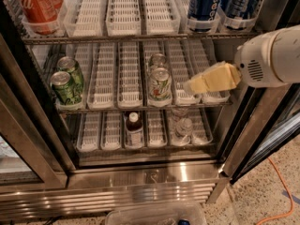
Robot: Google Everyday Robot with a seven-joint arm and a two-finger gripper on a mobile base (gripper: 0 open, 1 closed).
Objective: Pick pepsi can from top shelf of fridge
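**Task status.** Early approach; nothing grasped. The gripper [192, 85] hangs at the right of the open fridge [140, 187], level with the middle rack, so it is below the top shelf [140, 38] and well apart from any can. Its jaws are wide open, though they read as one yellow wedge, with nothing between them. Left to do, as judged: raise and reach to the top shelf, take one can, draw it out.

**Target.** The pepsi can [204, 6] stands upright at the near end of a lane at the right of the top shelf. It sits above and slightly right of the gripper tip.

**Count, top shelf.**
- Pepsi cans: 2, the second [240, 3] just right of the first.
- Red cola cans [35, 6]: 2, far left.
- Lane trays [124, 8] between them: no cans in them.

**Count, middle rack.**
- Green cans [65, 86]: 2, left.
- White-and-green cans [160, 83]: 2, centre.

**Count, bottom rack.**
- Dark bottle [134, 128]: 1.
- Clear bottles [183, 126]: 2, as far as can be told.

**Floor.**
- Clear plastic bin [154, 213]: 1, near edge.
- Orange cable [281, 196]: 1, right.
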